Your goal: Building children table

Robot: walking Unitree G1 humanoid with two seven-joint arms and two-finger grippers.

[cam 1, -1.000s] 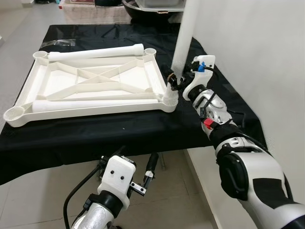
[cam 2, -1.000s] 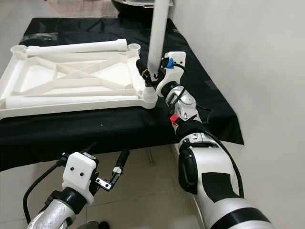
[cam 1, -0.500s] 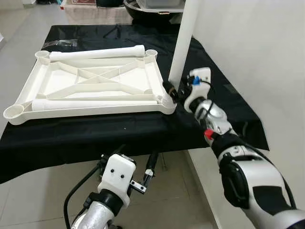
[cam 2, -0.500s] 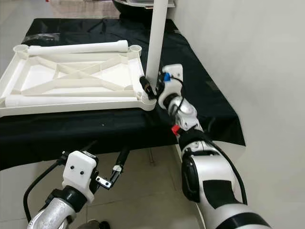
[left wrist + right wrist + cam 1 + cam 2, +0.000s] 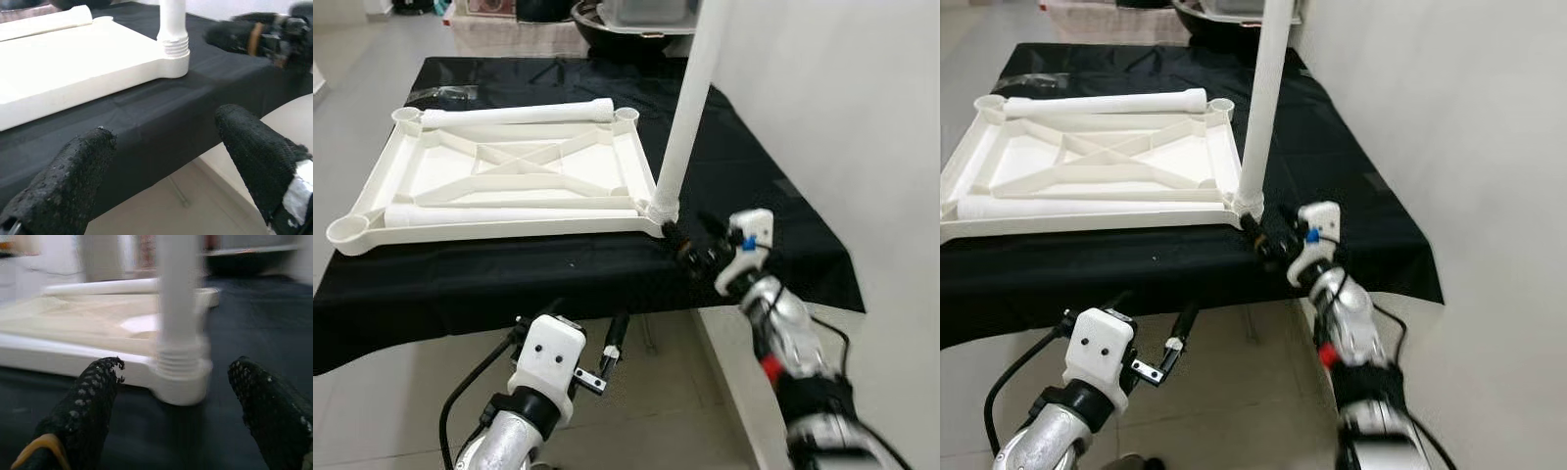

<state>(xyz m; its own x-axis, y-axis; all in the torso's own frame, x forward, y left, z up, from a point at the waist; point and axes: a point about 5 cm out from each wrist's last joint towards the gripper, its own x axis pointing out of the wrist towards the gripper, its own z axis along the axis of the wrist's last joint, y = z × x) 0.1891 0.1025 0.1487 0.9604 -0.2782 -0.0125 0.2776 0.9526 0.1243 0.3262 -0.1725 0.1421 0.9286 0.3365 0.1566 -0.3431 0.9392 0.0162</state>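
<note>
Black cloth (image 5: pixel 558 269), three table legs (image 5: pixel 690 108).

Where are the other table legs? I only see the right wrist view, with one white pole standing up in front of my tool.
Observer: Two more legs lie flat on the upside-down tabletop, one along its far edge and one along its near edge.
Operator: Is my other arm helping?
Observer: No. The left tool hangs open just off the front edge of the black-covered table, holding nothing.
Operator: Are any holes free?
Observer: Three corner sockets are empty: near left, far left, far right.
</note>
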